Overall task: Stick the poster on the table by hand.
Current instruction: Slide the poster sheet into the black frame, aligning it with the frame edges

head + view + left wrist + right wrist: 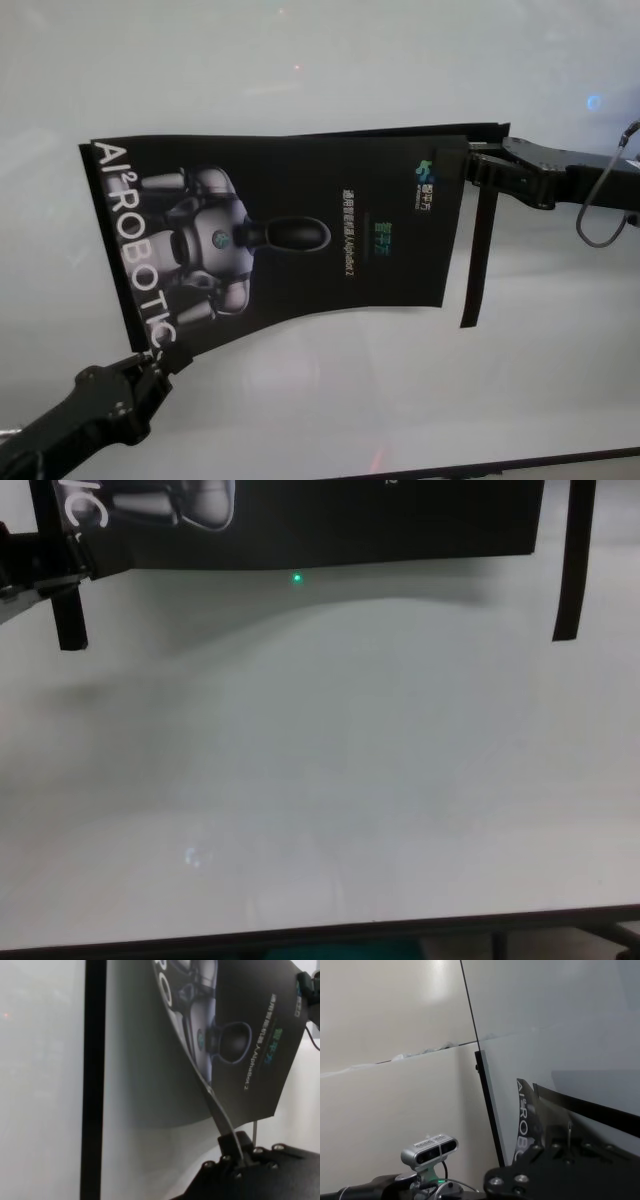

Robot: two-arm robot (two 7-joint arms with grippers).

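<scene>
black poster (290,240) hangs stretched above the white table (330,400). the left gripper (150,365) pinches its 7 o'clock corner, and the right gripper (478,165) clamps its 2 o'clock corner beside a black strip (478,255) lying flat on the table.

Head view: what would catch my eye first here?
A big black poster with a robot figure, stretched above the white table. The left claw pinches its near-left corner, the right claw its far-right edge. A narrow black strip lies flat on the table by the right claw.

A robotics lab: bare white table (320,810), plain wall panels (395,1020), a mounted depth camera (429,1149)
</scene>
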